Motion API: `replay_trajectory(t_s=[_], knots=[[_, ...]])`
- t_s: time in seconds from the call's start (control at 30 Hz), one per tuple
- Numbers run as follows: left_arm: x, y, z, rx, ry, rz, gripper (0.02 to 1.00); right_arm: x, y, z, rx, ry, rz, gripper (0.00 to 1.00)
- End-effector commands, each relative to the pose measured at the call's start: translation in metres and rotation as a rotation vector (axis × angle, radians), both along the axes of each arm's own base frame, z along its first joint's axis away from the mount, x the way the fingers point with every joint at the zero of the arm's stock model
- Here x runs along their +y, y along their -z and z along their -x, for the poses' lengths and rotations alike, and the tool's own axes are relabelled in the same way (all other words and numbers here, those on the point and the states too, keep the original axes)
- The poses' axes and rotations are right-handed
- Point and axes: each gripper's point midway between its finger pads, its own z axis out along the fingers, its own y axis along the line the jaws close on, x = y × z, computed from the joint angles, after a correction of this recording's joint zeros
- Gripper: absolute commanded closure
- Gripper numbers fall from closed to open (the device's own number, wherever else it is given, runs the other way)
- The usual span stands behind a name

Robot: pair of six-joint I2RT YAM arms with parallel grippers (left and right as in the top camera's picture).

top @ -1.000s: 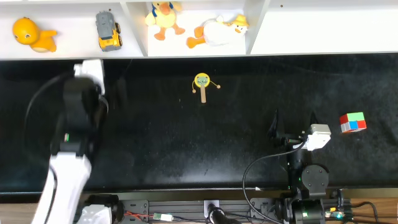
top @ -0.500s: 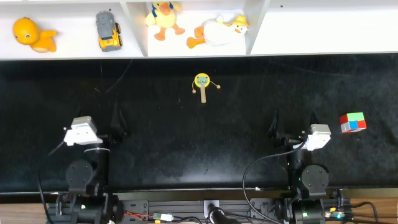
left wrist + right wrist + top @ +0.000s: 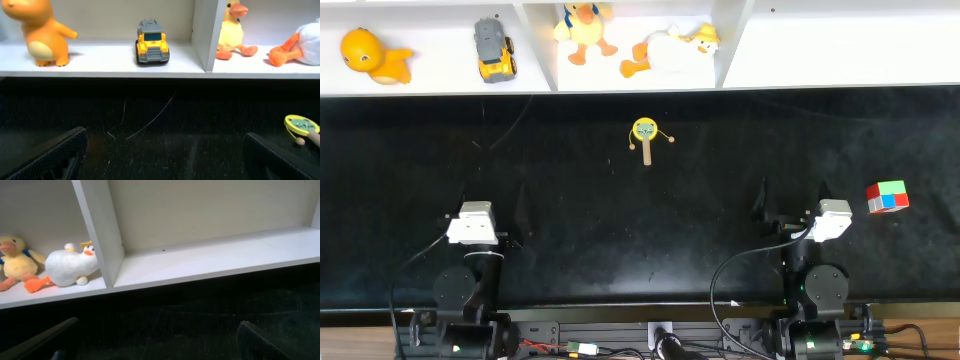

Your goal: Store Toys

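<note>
Both my arms sat folded low near their bases, wrists level and facing the shelf (image 3: pixel 840 50). My left jaws were spread wide and held nothing. My right jaws gaped too, released. On the counter (image 3: pixel 600 240) the rattle (image 3: pixel 646 133) lay well ahead, between the two pairs of jaws. The colour cube (image 3: pixel 887 197) rested apart on my right jaws' outer side. The yellow truck (image 3: pixel 152 42) stood on the shelf ahead of my left jaws.

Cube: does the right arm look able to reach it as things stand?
Probably yes: the cube lies alone on the mat beside the open right pincer, with nothing between them.
</note>
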Motion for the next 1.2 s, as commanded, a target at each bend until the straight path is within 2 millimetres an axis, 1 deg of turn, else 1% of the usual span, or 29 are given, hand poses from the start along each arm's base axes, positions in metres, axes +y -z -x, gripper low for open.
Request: replay_trajectory(t_s=[0.03,0.63,0.67,0.7,0.73,0.8,0.87,1.03,1.07,1.2], knots=[[-0.004,-0.002,0.001,-0.009,0.024,-0.031,0.02,-0.001,0.004,0.0,0.001,0.006,-0.003,0.005],[-0.004,-0.001,0.001,-0.009,0.024,-0.031,0.02,-0.002,0.004,0.0,0.001,0.008,-0.003,0.005],[-0.004,-0.001,0.001,-0.009,0.024,-0.031,0.02,-0.004,0.004,0.0,0.001,0.021,0.009,0.005],[-0.004,-0.001,0.001,-0.009,0.024,-0.031,0.02,-0.011,0.002,0.0,-0.001,0.065,0.037,0.007],[-0.004,-0.002,0.001,-0.009,0.024,-0.031,0.02,-0.013,0.002,0.001,-0.003,0.076,0.025,0.007],[-0.004,-0.001,0.001,-0.009,0.024,-0.031,0.02,-0.006,0.003,0.0,-0.001,0.063,-0.039,0.005],[-0.004,-0.002,0.001,-0.009,0.024,-0.031,0.023,0.003,0.008,-0.001,0.023,0.04,-0.078,0.007],[-0.004,-0.001,0.001,-0.009,0.024,-0.031,0.02,0.025,0.032,-0.001,0.184,0.029,-0.234,0.005],[-0.004,-0.002,0.001,-0.009,0.024,-0.031,0.02,0.035,0.034,0.0,0.251,0.019,-0.232,0.005],[-0.004,-0.002,0.001,-0.009,0.024,-0.031,0.02,0.056,0.024,0.001,0.39,0.004,-0.168,0.005]])
